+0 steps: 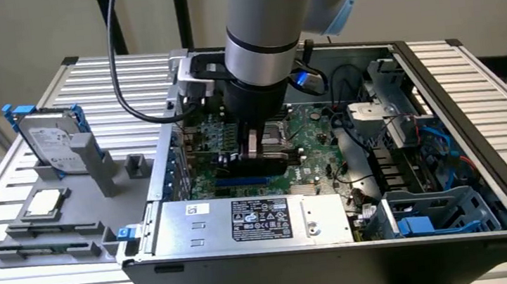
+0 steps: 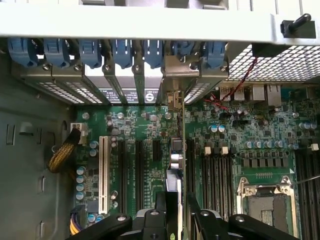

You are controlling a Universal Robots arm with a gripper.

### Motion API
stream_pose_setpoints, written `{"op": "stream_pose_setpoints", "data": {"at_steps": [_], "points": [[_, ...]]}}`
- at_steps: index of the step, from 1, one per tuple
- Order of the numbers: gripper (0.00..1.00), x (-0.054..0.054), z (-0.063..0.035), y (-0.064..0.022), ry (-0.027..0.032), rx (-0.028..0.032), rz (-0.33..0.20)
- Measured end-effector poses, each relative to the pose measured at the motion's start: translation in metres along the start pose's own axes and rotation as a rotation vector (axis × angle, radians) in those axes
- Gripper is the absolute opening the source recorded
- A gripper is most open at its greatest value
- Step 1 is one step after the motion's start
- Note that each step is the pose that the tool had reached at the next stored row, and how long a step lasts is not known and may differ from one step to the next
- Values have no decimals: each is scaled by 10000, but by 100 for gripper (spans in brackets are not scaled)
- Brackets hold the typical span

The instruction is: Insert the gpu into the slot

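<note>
Well, pincer [image 2: 176, 200] straddles card [image 2: 175, 180]; can't tell if clamped. Tilt off the blue slot [image 1: 239, 184] at 7 o'clock could jam it.

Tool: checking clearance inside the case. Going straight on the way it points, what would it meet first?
Probably the gpu, standing edge-on right at the tool, with the blue slot on the green board just beyond. Whether card and slot already touch is unclear.
</note>
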State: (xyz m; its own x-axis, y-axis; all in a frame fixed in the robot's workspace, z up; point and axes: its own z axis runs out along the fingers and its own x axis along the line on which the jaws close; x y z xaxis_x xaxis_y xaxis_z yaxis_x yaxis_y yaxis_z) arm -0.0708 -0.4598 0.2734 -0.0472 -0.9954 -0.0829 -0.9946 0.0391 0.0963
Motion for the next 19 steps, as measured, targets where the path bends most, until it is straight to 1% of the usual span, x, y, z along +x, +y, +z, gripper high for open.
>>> {"op": "stream_pose_setpoints", "data": {"at_steps": [12,15,19], "points": [[26,-23,30,-1,0,0,-1],[26,-23,38,-2,12,-5,0],[26,-22,47,-2,55,-10,2]]}}
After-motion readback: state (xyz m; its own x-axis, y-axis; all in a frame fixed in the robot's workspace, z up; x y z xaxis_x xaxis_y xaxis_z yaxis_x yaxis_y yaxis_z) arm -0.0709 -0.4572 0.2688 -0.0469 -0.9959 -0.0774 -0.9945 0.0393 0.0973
